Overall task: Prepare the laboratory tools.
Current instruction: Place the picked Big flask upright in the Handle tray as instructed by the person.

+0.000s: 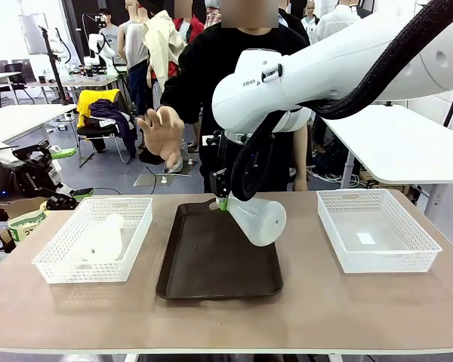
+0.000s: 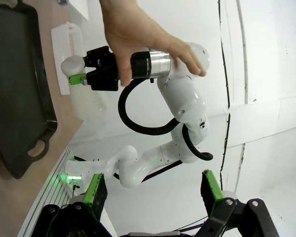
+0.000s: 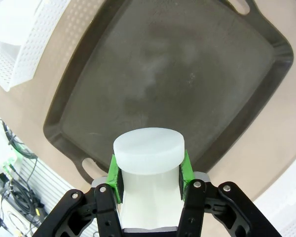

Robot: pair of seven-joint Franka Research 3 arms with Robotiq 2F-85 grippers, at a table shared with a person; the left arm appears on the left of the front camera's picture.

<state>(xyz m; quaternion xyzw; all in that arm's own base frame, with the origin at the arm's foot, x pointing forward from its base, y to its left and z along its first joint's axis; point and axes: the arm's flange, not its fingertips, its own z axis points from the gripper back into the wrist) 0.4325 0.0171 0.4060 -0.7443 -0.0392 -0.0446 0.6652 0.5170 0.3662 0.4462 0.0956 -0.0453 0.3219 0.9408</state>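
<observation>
1. The counter [image 1: 362,309] spans the lower part of the front frame, with a tray in the middle and a mesh basket at each side.
2. The right arm [image 1: 325,68] enters from the upper right of the front frame and reaches to the centre, over the tray's far edge.
3. The dark brown tray [image 1: 211,264] has no flask standing on it.
4. The left mesh basket [image 1: 83,273], at lower left, holds one frosted conical flask [image 1: 104,237] lying on its side. The right mesh basket [image 1: 377,260], at lower right, shows no flask.
5. The second conical flask [image 1: 258,219] hangs tilted above the tray's far right part, base towards the camera, clear of the surface.
6. The right gripper [image 1: 223,202] is clamped on that flask's neck, green pads on either side just below the rim.
7. The left gripper [image 2: 154,186] stands wide open and holds nothing.
8. A person's hand [image 1: 162,136] is raised, palm out, left of centre, near the right arm's wrist.
9. Judgement: the task looks about half done at most. One flask is in transit and not yet set down, and the other waits in its basket.
</observation>
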